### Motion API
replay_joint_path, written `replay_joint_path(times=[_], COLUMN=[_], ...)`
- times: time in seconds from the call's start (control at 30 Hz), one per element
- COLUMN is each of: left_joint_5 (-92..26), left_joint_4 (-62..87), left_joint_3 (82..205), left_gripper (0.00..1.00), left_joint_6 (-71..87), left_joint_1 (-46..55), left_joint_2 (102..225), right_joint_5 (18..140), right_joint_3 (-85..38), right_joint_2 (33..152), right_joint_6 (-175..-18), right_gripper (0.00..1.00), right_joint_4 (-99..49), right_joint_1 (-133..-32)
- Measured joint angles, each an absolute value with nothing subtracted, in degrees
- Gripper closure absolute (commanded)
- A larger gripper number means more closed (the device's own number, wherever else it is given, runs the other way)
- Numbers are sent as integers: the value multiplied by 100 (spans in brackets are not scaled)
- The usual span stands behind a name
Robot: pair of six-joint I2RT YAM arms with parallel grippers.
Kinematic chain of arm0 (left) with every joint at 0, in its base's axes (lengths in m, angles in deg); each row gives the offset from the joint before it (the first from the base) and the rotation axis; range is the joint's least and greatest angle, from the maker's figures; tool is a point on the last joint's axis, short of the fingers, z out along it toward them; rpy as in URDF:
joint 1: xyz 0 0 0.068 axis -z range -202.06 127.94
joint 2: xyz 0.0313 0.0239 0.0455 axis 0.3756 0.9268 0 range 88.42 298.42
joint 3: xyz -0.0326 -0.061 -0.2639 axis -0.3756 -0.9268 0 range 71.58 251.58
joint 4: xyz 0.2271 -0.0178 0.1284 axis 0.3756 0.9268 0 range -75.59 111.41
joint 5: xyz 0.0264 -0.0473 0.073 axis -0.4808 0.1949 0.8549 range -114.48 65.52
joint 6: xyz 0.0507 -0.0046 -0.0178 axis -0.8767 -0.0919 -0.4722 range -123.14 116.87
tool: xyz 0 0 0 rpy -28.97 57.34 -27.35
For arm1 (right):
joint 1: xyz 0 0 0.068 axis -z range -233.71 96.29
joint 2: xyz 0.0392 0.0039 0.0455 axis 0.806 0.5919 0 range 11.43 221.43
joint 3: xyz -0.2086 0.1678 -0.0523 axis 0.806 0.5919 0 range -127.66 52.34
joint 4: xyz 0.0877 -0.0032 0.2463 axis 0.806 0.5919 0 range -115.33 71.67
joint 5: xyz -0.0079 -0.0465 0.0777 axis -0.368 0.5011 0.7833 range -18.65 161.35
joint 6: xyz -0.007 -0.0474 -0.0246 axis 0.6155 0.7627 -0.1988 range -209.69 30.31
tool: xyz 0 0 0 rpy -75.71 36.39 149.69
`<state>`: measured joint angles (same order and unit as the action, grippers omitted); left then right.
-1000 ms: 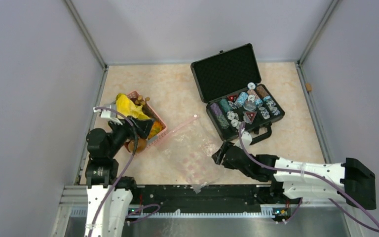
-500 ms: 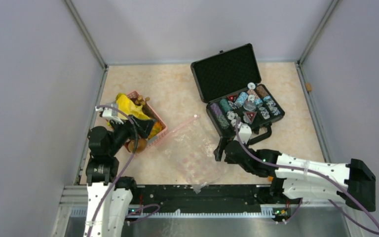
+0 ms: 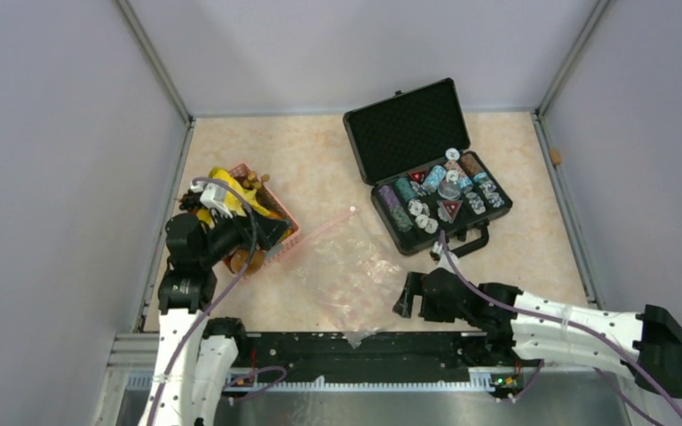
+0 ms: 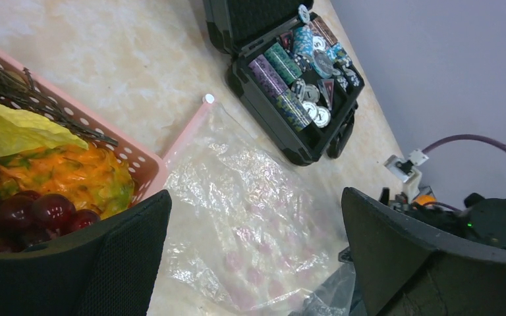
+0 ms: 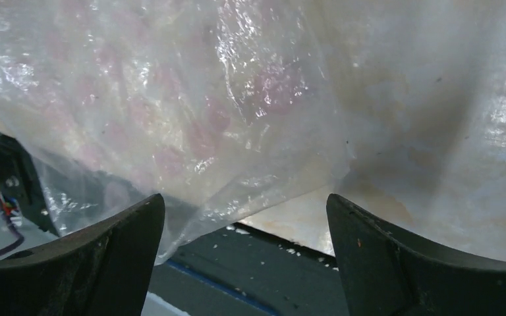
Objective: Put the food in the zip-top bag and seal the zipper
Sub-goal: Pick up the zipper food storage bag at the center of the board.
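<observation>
At the middle of the table (image 3: 533, 240) the bag (image 3: 348, 275) lies flat and empty, its zipper (image 3: 324, 229) running out from beside the basket (image 3: 288, 238). The food (image 4: 72, 178) sits heaped in that basket, left of the bag, with the case (image 3: 435, 169) to the right. The left gripper (image 4: 253, 207) hovers at the basket's near end, jaws apart and empty. The right gripper (image 5: 244, 204), jaws likewise apart, sits low by the bag's near right edge.

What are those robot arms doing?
The robot is getting ready to pack toy food into a clear zip-top bag. The bag lies empty on the table. The left gripper hovers open by the pink basket holding the food, and the right gripper hovers open at the bag's near edge.
</observation>
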<state>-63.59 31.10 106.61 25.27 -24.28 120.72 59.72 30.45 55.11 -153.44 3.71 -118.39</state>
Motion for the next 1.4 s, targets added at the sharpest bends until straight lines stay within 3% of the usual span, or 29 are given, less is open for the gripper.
replay_joint_path(times=[0.17,0.27,0.47,0.53,0.57,1.2,1.4], left_joint_5=[-6556,-6615,-6650,-6665,-6665,-6746,-6405], left_joint_4=[3066,3027,2970,2955,2951,2804,2778], left_joint_3=[10661,10674,10707,10707,10707,10602,10600], left_gripper=[1,1,1,1,1,1,1], left_joint_6=[2573,2575,2573,2573,2575,2592,2536], left_joint_1=[-2428,-2428,-2428,-2428,-2428,-2347,-1571], left_joint_2=[12124,12131,12148,12199,12216,12459,12660], right_joint_5=[6105,6219,6157,6109,6035,5025,4334], right_joint_3=[3412,3338,3274,3263,3228,2160,1768], right_joint_2=[5798,6263,6471,6449,6429,5830,5448], right_joint_6=[-15681,-15683,-15331,-15147,-15077,-12360,-11724], right_gripper=[15,30,79,88,100,100,100], right_joint_4=[-484,-858,-1102,-1188,-1153,-350,176], right_joint_1=[-11457,-10978,-10862,-10858,-10858,-10838,-10784])
